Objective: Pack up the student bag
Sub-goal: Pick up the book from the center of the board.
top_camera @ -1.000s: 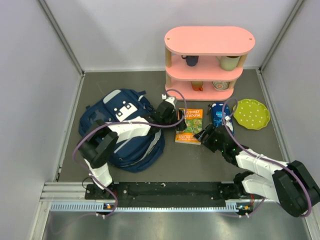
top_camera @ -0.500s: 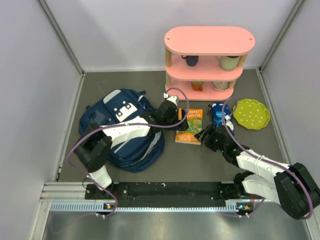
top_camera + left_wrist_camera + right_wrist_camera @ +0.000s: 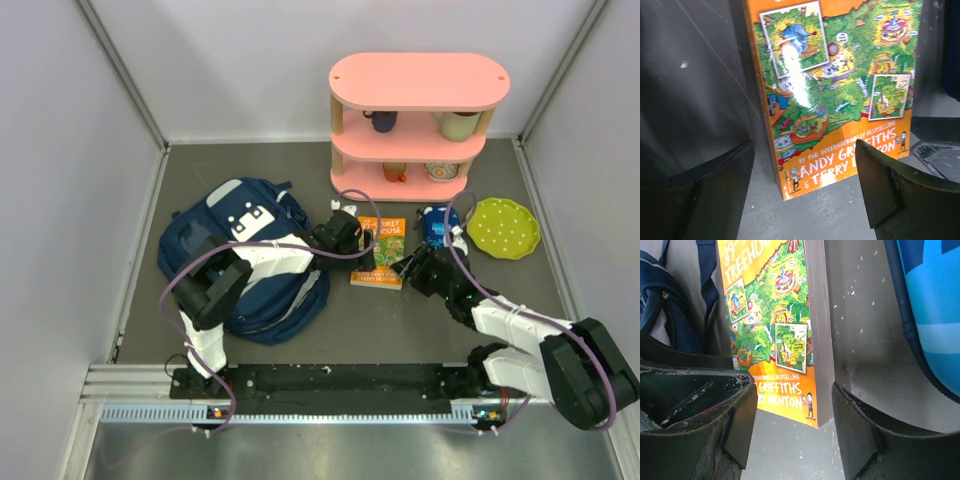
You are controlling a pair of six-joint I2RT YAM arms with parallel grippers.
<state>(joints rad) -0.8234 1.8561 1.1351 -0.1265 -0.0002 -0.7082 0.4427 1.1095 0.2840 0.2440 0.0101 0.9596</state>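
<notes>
- Finding the student bag (image 3: 262, 312) at centre left of the overhead frame, lying flat on the grey worktop (image 3: 350, 325), white patches pointing toward the top of the frame.
- Catching a slice of its navy fabric and straps again at the upper left of the right wrist frame (image 3: 670, 305).
- Reaching across the bag's upper right part with the left arm, from the lower left toward the centre of the overhead frame.
- Hovering the left hand (image 3: 349, 237) just right of the bag, at the left edge of the orange and green book (image 3: 383, 255).
- Spreading that hand (image 3: 805, 195) wide and gripping nothing, with the book's (image 3: 835, 90) lower left corner between the two fingers; unable to tell whether either finger is touching it.
- Angling the right hand (image 3: 418, 265) in from the lower right, at the book's right edge.
- Spreading that hand (image 3: 795, 425) too, pinching nothing, one finger in front of the cover (image 3: 775, 330) and the other just beside the page edge.
- Showing the blue pencil case (image 3: 436, 228) just right of the book, filling the upper right of the right wrist frame (image 3: 932, 305).
- Placing the green dotted plate (image 3: 503, 228) further right, near the pencil case.
- Setting the pink shelf (image 3: 420, 82) at the upper centre, behind the book, carrying a dark mug (image 3: 380, 120) and a pale mug (image 3: 459, 125) on its middle level.
</notes>
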